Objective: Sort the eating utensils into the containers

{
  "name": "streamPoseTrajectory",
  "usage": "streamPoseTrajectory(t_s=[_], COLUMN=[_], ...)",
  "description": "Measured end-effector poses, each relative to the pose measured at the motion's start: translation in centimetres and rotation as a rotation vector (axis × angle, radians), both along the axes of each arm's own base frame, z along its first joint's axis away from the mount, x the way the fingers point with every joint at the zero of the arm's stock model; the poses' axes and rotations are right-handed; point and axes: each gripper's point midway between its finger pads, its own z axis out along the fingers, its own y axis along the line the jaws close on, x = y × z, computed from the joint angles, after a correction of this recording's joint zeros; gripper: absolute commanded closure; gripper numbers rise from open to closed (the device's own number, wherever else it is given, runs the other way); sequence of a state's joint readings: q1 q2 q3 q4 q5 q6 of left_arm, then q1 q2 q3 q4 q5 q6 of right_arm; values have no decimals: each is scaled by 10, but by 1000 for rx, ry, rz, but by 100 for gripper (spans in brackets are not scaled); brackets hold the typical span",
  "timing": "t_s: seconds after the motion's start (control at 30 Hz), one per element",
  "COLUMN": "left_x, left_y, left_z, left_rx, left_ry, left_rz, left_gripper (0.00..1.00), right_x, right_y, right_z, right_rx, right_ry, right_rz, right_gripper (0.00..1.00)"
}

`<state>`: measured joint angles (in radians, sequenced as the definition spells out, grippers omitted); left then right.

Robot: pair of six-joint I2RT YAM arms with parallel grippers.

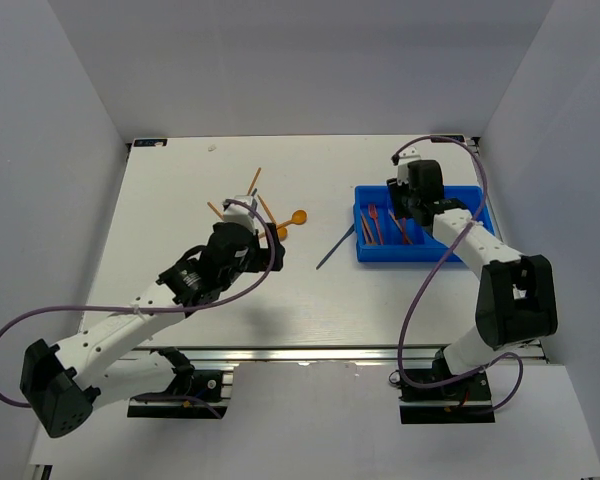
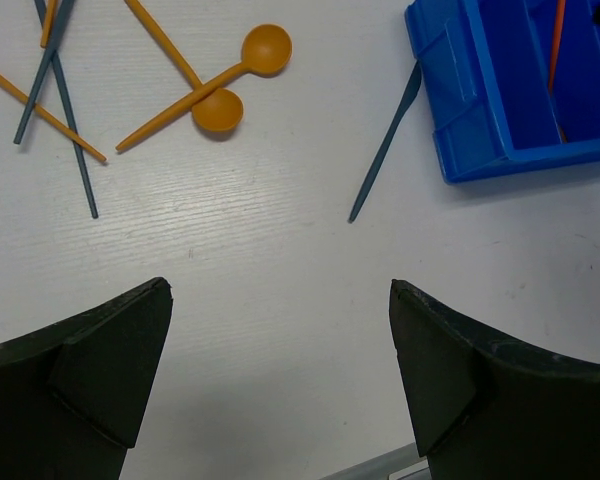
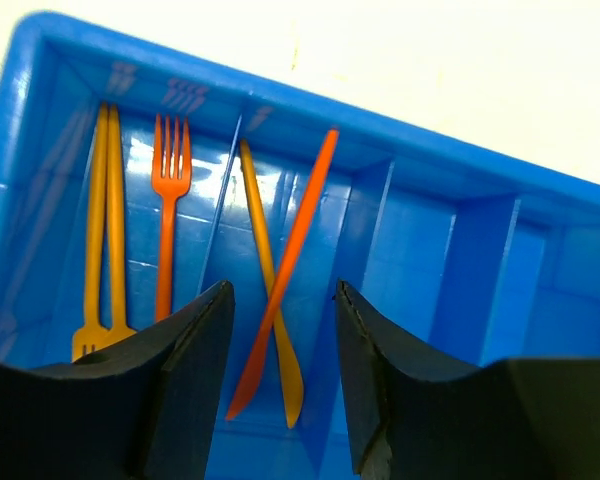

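Desk (image 1: 180, 200) room is split unevenly. The blue tray (image 1: 390, 254) is overhung by the right claw (image 3: 282, 300), spread and empty, above forks (image 3: 172, 200) and crossed knives (image 3: 310, 200). The left claw (image 2: 280, 300), likewise spread and empty, is held nearest the loose spoons (image 2: 220, 108). A dark blue knife (image 2: 385, 145) is seen ahead, slightly right, long axis slanted, broad end pointed toward the tray.

1. Right arm (image 1: 470, 240), by the blue tray (image 1: 385, 254): white shells, black joint blocks.
2. Left arm (image 1: 120, 330), away from the tray: same colours.
3. Purple cables (image 1: 408, 315) loop off both.
4. Fingers (image 2: 100, 370) are matte black wedges.
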<state>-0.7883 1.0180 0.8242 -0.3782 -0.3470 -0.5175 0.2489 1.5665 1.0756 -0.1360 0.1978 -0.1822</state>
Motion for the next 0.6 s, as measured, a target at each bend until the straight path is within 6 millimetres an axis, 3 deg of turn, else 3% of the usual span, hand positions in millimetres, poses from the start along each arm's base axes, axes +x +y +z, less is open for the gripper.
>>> streamPoseTrajectory(t_s=[0.13, 0.2, 0.27, 0.43, 0.53, 0.6], left_x=[6, 9, 10, 17, 27, 33], left_y=[-13, -21, -29, -53, -75, -89], left_z=[-19, -33, -45, -71, -94, -111], left_rx=[15, 26, 28, 36, 77, 110], left_ry=[42, 73, 103, 152, 194, 219], left_rz=[-19, -32, -50, -113, -185, -237], left_gripper=[2, 2, 2, 5, 14, 23], right_x=[-2, -1, 0, -5, -21, -37], right_y=[-2, -3, -5, 0, 8, 14], right_z=[18, 21, 16, 6, 20, 39], right_rx=[19, 27, 34, 128, 231, 302], right_ry=[-40, -48, -26, 26, 16, -16], right_rz=[-21, -36, -56, -110, -127, -119], right_gripper=[44, 48, 55, 54, 50, 40])
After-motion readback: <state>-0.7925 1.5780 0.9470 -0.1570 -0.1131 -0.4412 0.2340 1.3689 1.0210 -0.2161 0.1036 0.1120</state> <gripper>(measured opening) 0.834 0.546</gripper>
